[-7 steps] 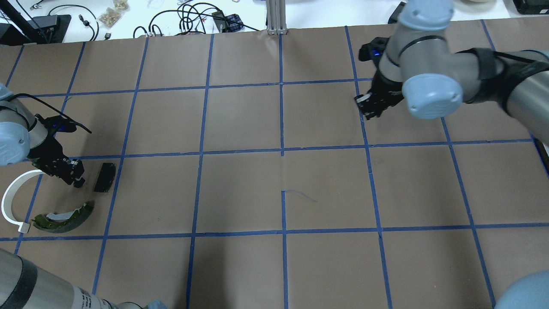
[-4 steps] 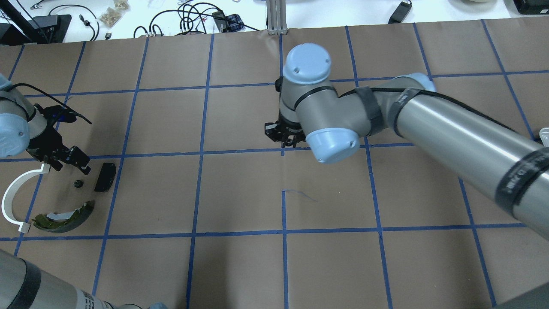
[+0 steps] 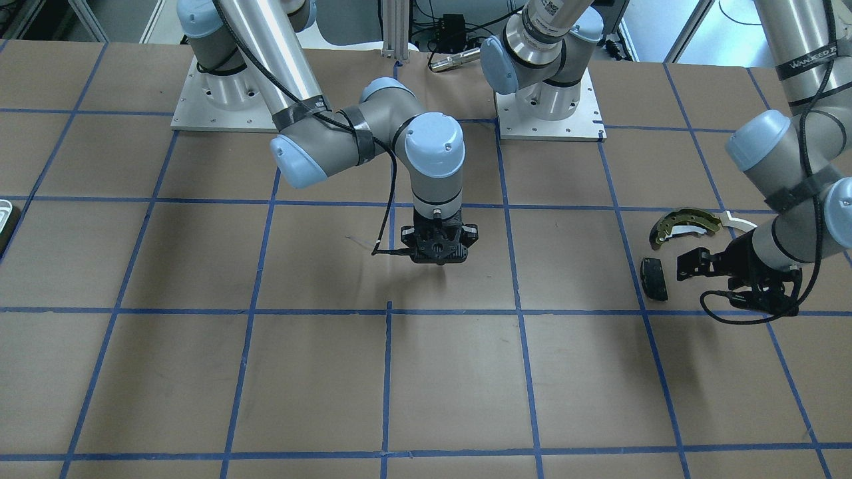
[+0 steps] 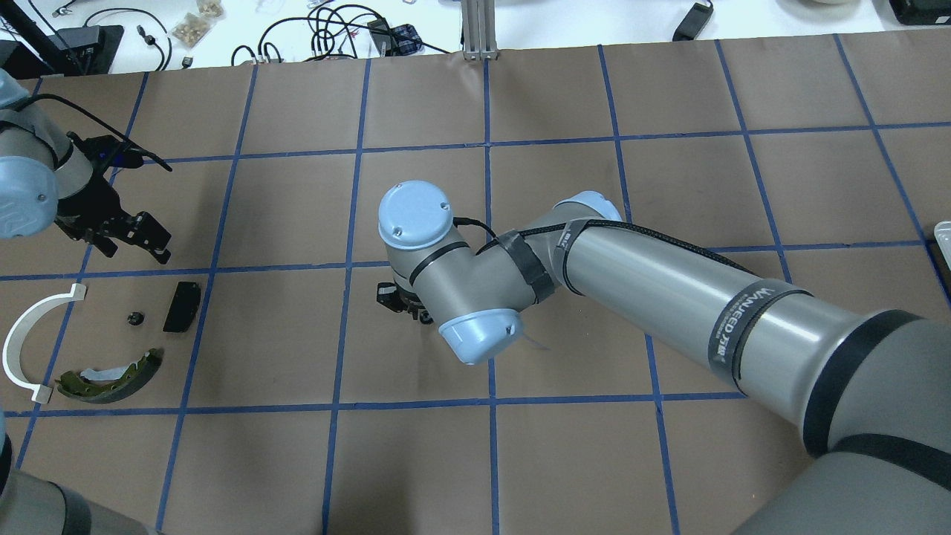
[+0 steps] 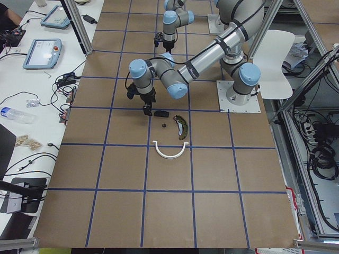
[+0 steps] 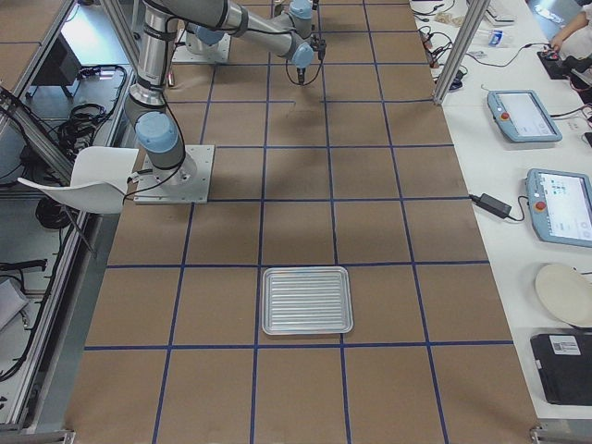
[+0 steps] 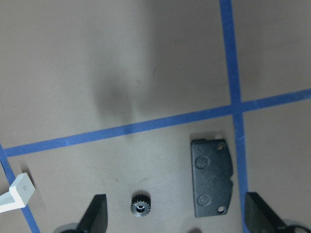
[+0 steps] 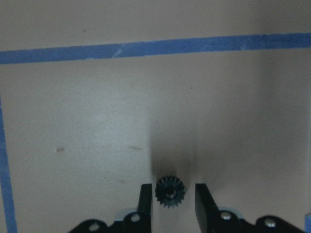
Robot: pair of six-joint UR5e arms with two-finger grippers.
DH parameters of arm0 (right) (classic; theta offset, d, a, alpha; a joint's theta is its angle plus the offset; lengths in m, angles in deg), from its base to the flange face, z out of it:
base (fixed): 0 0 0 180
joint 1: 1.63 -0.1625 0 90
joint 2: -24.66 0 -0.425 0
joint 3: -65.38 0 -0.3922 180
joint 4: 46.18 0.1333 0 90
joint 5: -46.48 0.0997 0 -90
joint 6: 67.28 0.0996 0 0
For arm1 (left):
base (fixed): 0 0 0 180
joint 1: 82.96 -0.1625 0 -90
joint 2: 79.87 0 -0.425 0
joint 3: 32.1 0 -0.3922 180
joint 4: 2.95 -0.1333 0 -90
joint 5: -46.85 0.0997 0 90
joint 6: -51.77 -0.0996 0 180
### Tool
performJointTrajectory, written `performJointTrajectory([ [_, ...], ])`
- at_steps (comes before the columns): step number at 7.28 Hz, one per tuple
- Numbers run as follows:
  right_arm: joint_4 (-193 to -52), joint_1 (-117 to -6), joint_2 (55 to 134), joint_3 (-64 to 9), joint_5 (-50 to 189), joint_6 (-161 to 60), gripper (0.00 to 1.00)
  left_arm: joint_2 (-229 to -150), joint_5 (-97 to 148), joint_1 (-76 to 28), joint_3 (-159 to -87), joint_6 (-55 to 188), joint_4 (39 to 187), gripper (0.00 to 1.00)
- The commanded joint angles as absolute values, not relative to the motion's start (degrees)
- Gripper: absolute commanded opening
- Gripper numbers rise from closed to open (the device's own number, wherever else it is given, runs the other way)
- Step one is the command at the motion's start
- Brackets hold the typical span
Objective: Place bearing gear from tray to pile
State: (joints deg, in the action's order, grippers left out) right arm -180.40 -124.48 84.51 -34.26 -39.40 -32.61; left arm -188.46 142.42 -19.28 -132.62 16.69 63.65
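My right gripper (image 8: 172, 201) is opening around a small dark bearing gear (image 8: 169, 191), low over the paper near the table's middle (image 3: 439, 253); in the overhead view (image 4: 401, 297) the wrist mostly hides it. The pile lies at my left: an olive-gold brake shoe (image 4: 111, 375), a white plastic arc (image 4: 22, 342), a black pad (image 4: 182, 306) and another small gear (image 4: 134, 319). My left gripper (image 4: 132, 249) is open and empty, above and beyond the pile; its wrist view shows that gear (image 7: 141, 206) and the pad (image 7: 212, 177). The tray (image 6: 306, 270) looks empty.
Brown paper with a blue tape grid covers the table. The tray's rim shows as a sliver at the overhead view's right edge (image 4: 942, 238). Cables and small items lie on the white bench beyond the far edge (image 4: 334, 30).
My right arm has swept from the far right to the table's middle with the gear. My left gripper has let go of a gear beside the black pad and drawn back from the pile.
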Motion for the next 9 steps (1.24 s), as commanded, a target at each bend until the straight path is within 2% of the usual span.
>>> performJointTrajectory([
  [1, -179.79, -123.02, 84.94, -32.28, -41.48, -34.04, 1.0, -185.96, 142.39, -12.51, -132.47, 24.49, 63.76, 1.0],
  [3, -165.36, -111.03, 91.41, -26.93, -41.51, -44.88, 1.0, -184.46, 142.3, -3.99, -132.55, 35.54, 63.76, 1.0],
  [5, -156.02, -101.42, 99.15, -26.38, -41.67, -52.68, 1.0, -184.81, 138.02, 6.28, -132.82, 51.34, 63.58, 1.0],
  [7, -145.55, -97.35, 107.77, -24.45, -41.93, -58.37, 1.0, -186.3, 138.08, 16.57, -133.43, 61.75, 62.7, 1.0],
  [9, -142.52, -95.94, 110.52, -21.46, -41.85, -61.71, 1.0, -187.79, 137.99, 20.39, -134.57, 64.42, 60.96, 1.0],
])
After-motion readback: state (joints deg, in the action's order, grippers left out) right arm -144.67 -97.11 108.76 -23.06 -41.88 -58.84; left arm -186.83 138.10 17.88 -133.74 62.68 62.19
